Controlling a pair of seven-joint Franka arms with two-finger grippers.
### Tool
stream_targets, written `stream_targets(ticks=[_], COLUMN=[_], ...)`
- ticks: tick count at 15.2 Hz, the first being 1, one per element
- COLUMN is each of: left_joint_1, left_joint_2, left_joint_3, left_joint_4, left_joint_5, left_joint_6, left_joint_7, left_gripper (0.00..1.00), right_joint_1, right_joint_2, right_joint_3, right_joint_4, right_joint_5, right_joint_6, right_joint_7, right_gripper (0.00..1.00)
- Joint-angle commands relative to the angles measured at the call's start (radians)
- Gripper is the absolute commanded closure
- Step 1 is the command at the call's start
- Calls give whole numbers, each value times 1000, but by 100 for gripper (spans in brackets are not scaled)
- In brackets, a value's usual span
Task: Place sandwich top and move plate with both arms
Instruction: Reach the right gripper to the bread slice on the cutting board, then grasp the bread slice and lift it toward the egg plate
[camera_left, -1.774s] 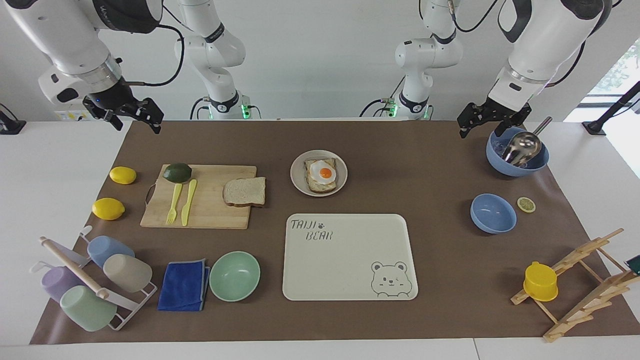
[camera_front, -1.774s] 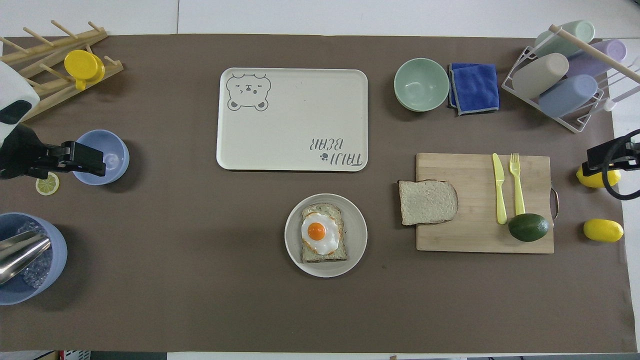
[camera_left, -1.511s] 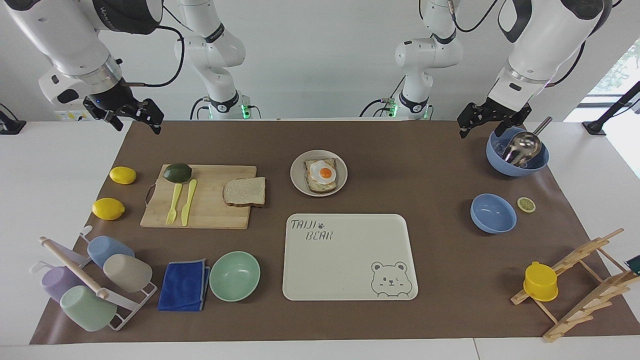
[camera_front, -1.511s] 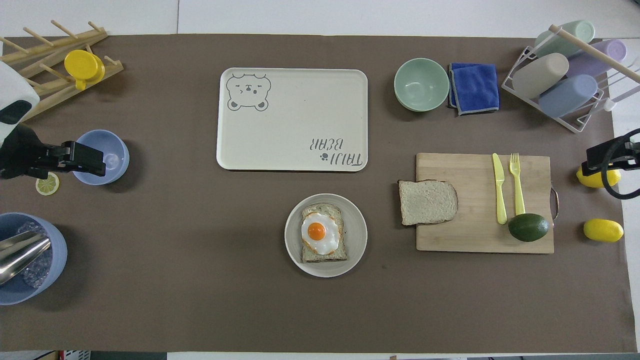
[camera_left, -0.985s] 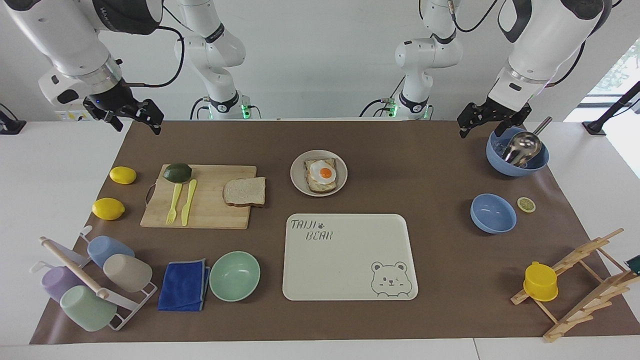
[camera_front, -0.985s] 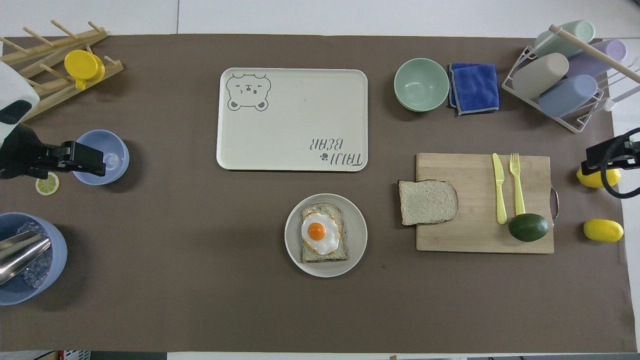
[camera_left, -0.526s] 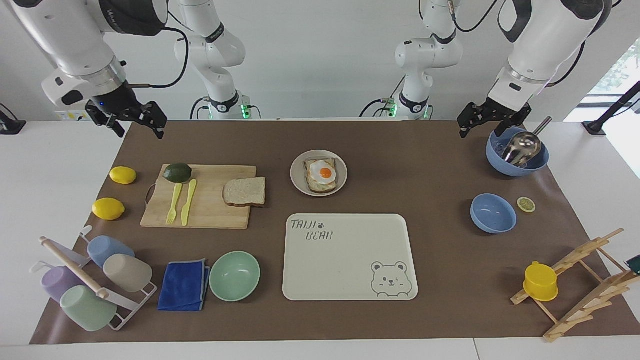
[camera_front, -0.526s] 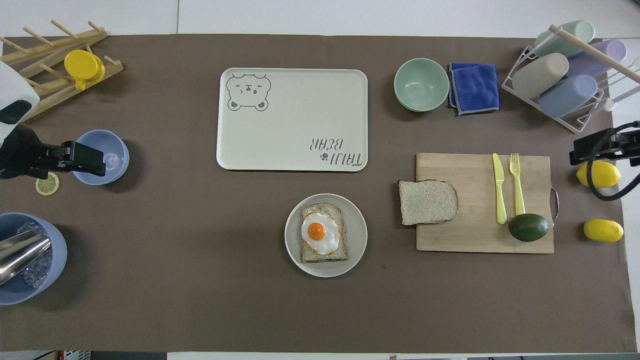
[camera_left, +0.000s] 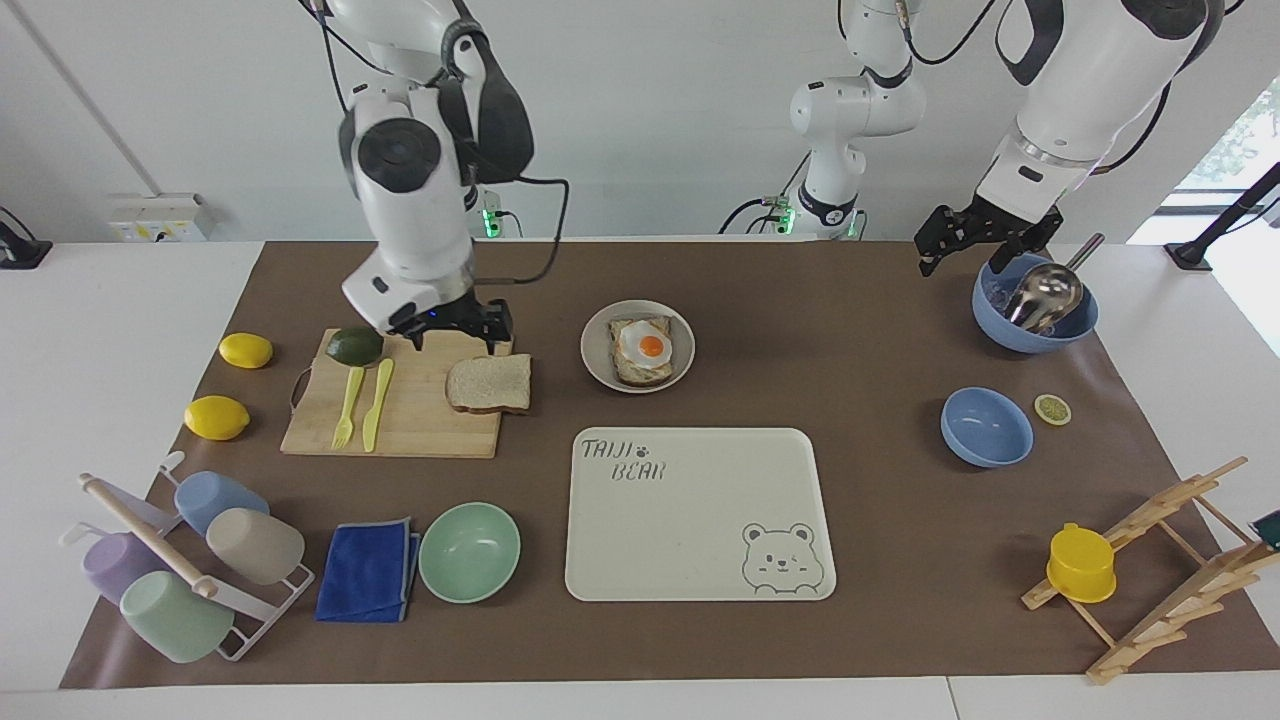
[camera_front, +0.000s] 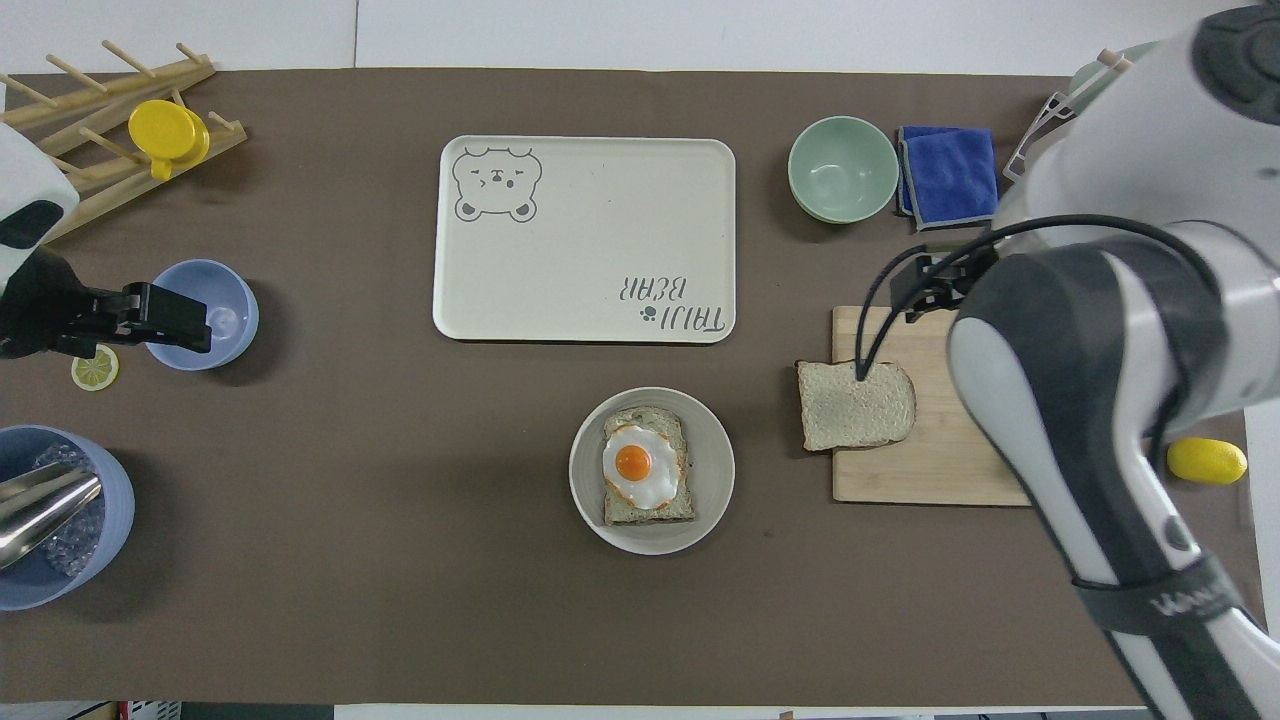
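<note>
In the overhead view the right arm (camera_front: 1100, 400) covers the cutting board's (camera_front: 930, 470) end toward the right arm's end of the table, hiding the avocado, knife and fork, and most of the cup rack (camera_front: 1040, 135). The right tool (camera_front: 925, 285) is largely hidden under the arm there. The large blue bowl (camera_front: 60, 515) is cut off by the frame edge.

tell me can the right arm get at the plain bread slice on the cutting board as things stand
Probably yes. The right gripper hangs open over the cutting board beside the sandwich top, whose top face is bare; the fork, knife and avocado lie clear of it.
</note>
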Motion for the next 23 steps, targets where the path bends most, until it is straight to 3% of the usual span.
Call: stream_targets(ticks=[1, 5, 9, 16, 23], left_joint_1=[11, 9, 9, 11, 9], left_joint_2=[-20, -22, -20, -20, -22], left_joint_3=[-5, -5, -5, -5, -5], left_joint_4=[-16, -16, -16, -16, -16], left_joint_5=[13, 13, 13, 13, 14], left_joint_6=[-8, -8, -8, -8, -8], left_joint_7=[9, 9, 9, 9, 9], left_gripper=[0, 0, 0, 0, 0], right_joint_1=[20, 82, 91, 108, 138], right_joint_2=[65, 159, 133, 110, 87], right_joint_3=[-3, -3, -3, -3, 6], right_joint_4=[10, -28, -165, -229, -291], right_joint_5=[-28, -31, -34, -45, -144], right_joint_6=[4, 45, 94, 76, 79], right_joint_7=[148, 283, 283, 274, 247], right_gripper=[0, 0, 0, 5, 6])
